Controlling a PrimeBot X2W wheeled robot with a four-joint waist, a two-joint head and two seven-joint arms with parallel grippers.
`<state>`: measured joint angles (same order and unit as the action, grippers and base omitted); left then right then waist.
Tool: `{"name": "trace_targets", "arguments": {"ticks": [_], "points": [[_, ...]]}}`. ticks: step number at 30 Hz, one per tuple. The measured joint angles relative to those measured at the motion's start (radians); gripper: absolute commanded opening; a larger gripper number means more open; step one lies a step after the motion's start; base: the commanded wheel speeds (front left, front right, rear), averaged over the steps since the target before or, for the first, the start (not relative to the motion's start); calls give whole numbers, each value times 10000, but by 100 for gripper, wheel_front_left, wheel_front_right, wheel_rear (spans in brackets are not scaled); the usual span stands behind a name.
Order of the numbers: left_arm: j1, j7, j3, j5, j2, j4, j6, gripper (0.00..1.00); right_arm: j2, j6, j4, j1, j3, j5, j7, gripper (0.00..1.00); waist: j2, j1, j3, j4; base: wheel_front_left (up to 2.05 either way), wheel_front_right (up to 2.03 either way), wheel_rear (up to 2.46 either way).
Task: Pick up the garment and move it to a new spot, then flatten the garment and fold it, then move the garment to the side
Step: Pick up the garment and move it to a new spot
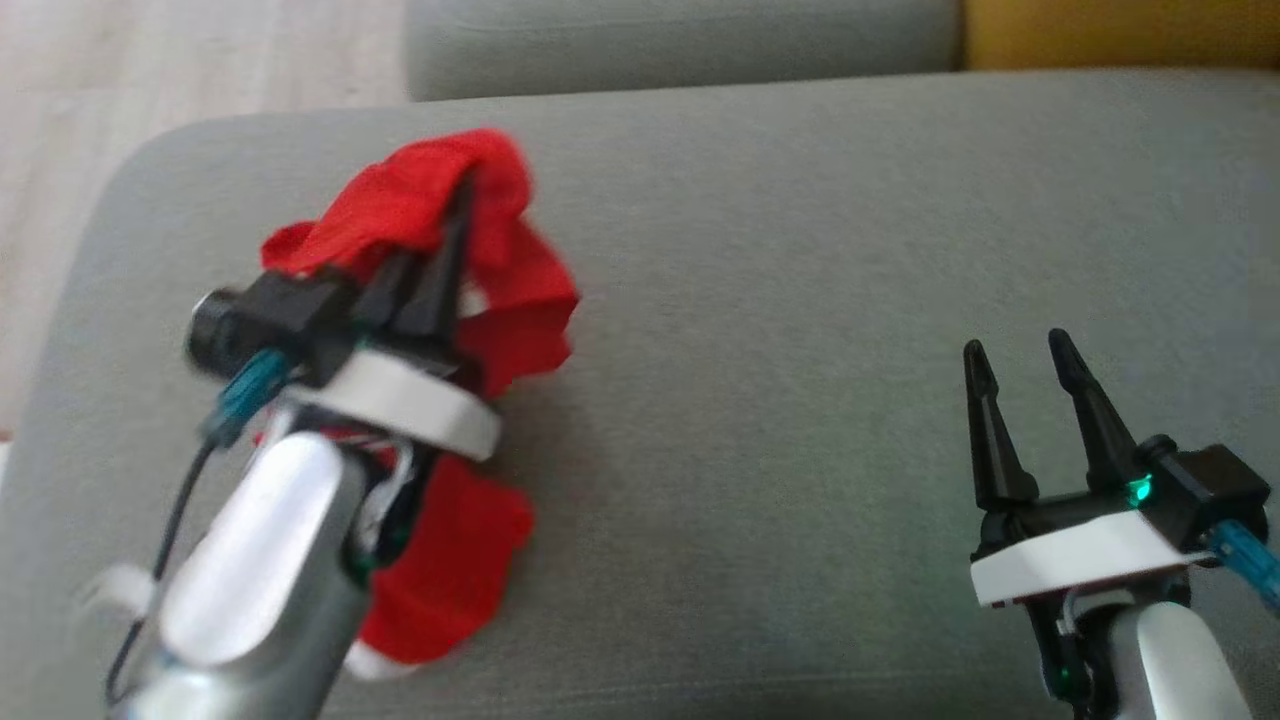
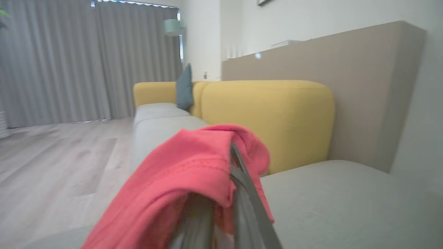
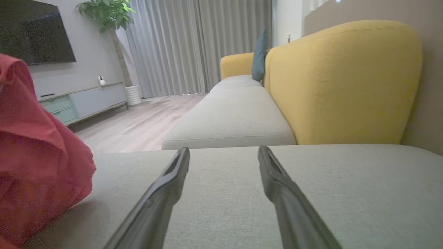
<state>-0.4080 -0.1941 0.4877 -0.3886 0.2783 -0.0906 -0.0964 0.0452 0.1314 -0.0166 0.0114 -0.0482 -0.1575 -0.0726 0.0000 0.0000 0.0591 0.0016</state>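
Note:
A red garment [image 1: 430, 200] hangs bunched from my left gripper [image 1: 462, 195], which is shut on its upper fold above the grey sofa seat [image 1: 800, 300]. The cloth's lower end [image 1: 450, 570] trails down to the seat beside my left forearm. In the left wrist view the red garment [image 2: 183, 173] drapes over the closed fingers [image 2: 242, 186]. My right gripper [image 1: 1015, 350] stands open at the lower right, nothing between its fingers, well apart from the cloth. In the right wrist view its gripper [image 3: 223, 154] hovers low over the seat, with the red garment [image 3: 34, 148] at the left edge.
The yellow sofa backrest [image 3: 342, 83] rises to the right of the seat. A second grey seat cushion [image 1: 680, 40] lies beyond, with a teal pillow [image 3: 259, 55] further along. Wooden floor [image 1: 150, 70] lies past the seat's left edge. A TV stand [image 3: 83, 100] stands across the room.

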Motion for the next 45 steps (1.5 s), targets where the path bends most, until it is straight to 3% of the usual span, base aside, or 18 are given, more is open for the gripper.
{"name": "trace_targets", "arguments": {"ticks": [8, 15, 21, 25, 26, 27, 34, 39, 45], "points": [[-1837, -71, 1055, 115, -1292, -570, 698, 0, 0, 0, -217, 98, -29, -31, 36, 100, 0, 0, 558, -1521, 0, 0, 0], [-2374, 445, 2219, 171, -1879, -1889, 1377, 0, 0, 0, -322, 189, 59, -270, -128, 100, 0, 0, 1245, -2673, 0, 0, 0], [-2020, 1494, 3417, -117, -1960, -3348, 1937, 0, -2, 0, -251, 194, 61, -403, -345, 100, 0, 1, 1836, -3062, 0, 0, 0], [-1633, 1856, 4100, -359, -1981, -3701, 2119, 1, -2, 0, -115, 228, 65, -451, -435, 100, 0, 1, 1885, -2848, 0, 0, 0], [-1577, 1804, 4197, -408, -1987, -3651, 2125, 72, -2, 0, -86, 245, 71, -449, -435, 100, 0, 1, 1866, -2763, 0, 0, 0], [-1562, 1728, 4345, -416, -1983, -3605, 2148, 100, -2, 0, -56, 259, 88, -449, -435, 100, 0, 1, 1839, -2665, 0, 0, 0], [-1263, 652, 4366, -435, -1816, -2562, 2004, 100, -2, 0, 27, 313, 186, -313, -418, 100, 0, 1, 1537, -1935, 0, 0, 0], [-317, -228, 3308, -472, -1095, -1580, 859, 100, -2, 0, 23, 378, 196, -90, -244, 100, 0, 0, 1159, -1114, 0, 0, 0], [551, -481, 1620, -872, -280, -1233, -265, 100, -2, 0, -4, 370, 236, 40, 4, 100, 0, 0, 791, -446, 0, 0, 0]]}}
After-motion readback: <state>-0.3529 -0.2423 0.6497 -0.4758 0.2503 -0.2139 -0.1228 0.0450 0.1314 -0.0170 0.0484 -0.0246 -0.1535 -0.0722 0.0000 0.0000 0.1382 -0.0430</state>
